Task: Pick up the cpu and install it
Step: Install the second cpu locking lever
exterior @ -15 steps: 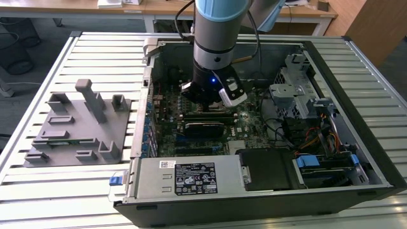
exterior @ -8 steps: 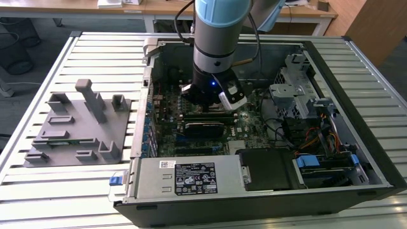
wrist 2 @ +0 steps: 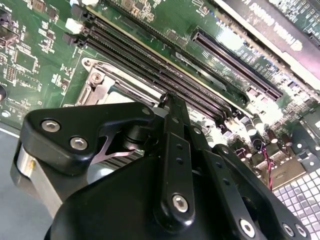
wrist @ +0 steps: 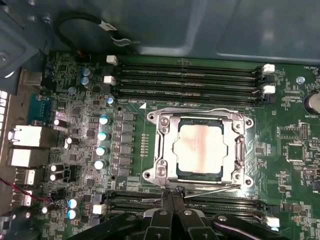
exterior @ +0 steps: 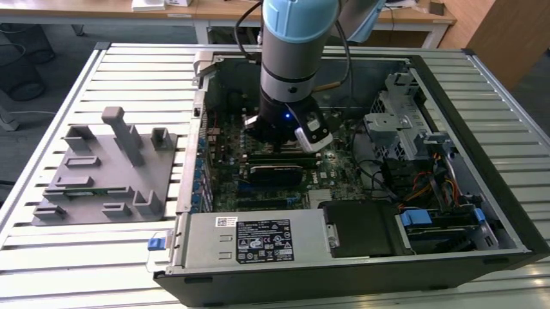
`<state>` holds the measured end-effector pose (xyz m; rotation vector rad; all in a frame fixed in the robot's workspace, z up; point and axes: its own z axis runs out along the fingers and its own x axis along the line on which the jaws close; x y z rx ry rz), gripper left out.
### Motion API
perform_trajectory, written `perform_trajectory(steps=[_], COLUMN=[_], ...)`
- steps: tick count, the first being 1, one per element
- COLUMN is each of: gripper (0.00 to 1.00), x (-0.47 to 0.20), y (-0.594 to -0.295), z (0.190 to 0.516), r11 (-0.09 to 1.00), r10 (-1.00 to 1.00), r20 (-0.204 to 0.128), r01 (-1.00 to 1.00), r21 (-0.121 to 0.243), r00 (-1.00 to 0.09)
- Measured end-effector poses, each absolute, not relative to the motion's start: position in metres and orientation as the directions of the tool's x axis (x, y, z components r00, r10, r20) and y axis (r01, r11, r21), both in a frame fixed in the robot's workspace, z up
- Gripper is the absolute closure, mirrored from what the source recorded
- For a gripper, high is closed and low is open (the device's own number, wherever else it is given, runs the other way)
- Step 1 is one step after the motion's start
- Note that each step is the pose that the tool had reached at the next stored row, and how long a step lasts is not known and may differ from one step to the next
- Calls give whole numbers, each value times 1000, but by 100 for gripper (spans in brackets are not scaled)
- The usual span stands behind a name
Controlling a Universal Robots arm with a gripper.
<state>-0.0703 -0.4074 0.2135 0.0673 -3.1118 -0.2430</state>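
Observation:
The cpu (wrist: 199, 149), a flat square chip with a silver-grey top, lies in the motherboard socket under the metal retention frame (wrist: 162, 150). In the first wrist view my gripper (wrist: 173, 194) is shut, its thin black fingers pressed together just off the socket's edge, beside the wire lever (wrist: 210, 190). Nothing shows between the fingers. The second wrist view has the gripper (wrist 2: 170, 102) over the socket frame (wrist 2: 100, 82). In the exterior view the arm reaches straight down into the open computer case (exterior: 481, 193), with the gripper (exterior: 277, 145) low over the motherboard.
Black memory slots (wrist: 190, 80) run on both sides of the socket. A graphics card (exterior: 275, 172), a power supply (exterior: 257, 238) and a drive cage (exterior: 404, 129) crowd the case. A grey fixture plate (exterior: 103, 174) lies on the slatted table at the exterior view's left.

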Motion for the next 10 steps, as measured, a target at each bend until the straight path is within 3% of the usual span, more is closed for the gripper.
perform_trajectory(steps=[10], gripper=[89], x=[-74], y=[-413], z=[207], r11=[982], r10=[-45], r20=[15], r01=[-41], r21=[183], r00=[-999])
